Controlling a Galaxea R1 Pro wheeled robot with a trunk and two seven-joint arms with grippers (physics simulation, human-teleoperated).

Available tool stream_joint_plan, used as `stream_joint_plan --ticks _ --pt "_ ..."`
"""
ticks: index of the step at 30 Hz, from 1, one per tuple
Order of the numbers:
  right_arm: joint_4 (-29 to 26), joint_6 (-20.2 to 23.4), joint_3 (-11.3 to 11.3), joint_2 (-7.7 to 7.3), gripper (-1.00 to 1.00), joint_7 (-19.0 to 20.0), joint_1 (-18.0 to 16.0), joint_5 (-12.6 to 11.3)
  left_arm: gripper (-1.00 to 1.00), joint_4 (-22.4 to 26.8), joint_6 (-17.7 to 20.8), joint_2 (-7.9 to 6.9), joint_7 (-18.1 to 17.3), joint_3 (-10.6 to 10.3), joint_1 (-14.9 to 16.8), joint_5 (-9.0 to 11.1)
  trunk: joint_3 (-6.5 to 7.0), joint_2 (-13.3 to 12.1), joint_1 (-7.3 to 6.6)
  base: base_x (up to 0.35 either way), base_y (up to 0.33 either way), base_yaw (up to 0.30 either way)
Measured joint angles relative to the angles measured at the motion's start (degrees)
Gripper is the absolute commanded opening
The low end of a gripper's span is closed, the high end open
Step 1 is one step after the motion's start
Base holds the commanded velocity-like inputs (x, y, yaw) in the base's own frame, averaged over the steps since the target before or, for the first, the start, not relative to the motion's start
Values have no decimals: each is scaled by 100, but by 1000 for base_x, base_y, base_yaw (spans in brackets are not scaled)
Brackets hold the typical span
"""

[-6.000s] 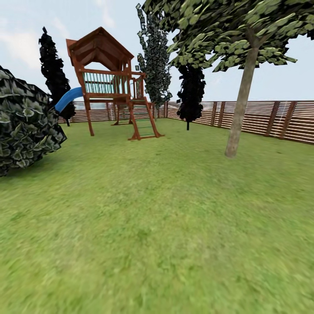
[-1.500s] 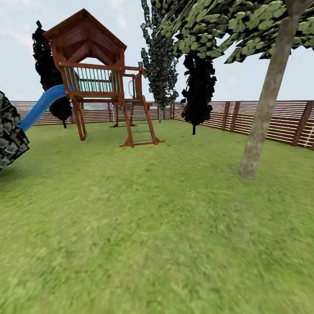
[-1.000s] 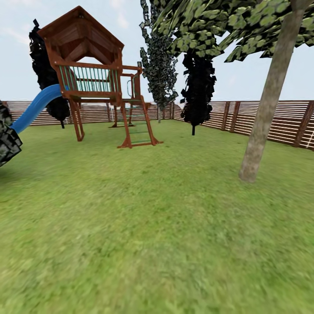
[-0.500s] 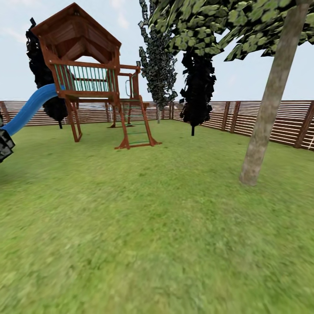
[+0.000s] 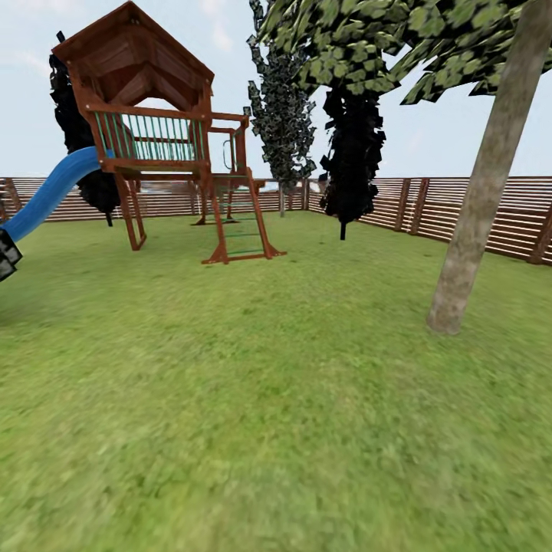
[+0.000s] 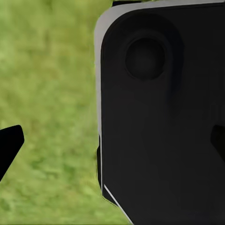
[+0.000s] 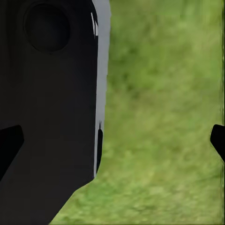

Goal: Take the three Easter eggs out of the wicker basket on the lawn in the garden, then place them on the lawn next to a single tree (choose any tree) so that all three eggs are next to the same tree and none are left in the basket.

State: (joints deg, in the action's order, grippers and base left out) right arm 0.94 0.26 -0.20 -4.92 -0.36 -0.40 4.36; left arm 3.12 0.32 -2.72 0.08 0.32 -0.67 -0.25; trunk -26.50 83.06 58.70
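lawn [image 5: 253, 399], tree [image 5: 479, 215], play tower [image 5: 165, 130]

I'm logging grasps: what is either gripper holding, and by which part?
Nothing: in both wrist views the jaws stand wide apart with only lawn and my own dark body between them.

Open lawn [image 5: 253, 399] ahead; tree [image 5: 479, 222] stands right.
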Motion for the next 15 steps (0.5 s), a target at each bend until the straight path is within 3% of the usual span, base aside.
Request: stream_joint_plan --ticks 15 --pt "-1 1 -17 0 100 -4 0 -6 100 0 0 0 0 0 1 0 0 0 0 294 -149 264"
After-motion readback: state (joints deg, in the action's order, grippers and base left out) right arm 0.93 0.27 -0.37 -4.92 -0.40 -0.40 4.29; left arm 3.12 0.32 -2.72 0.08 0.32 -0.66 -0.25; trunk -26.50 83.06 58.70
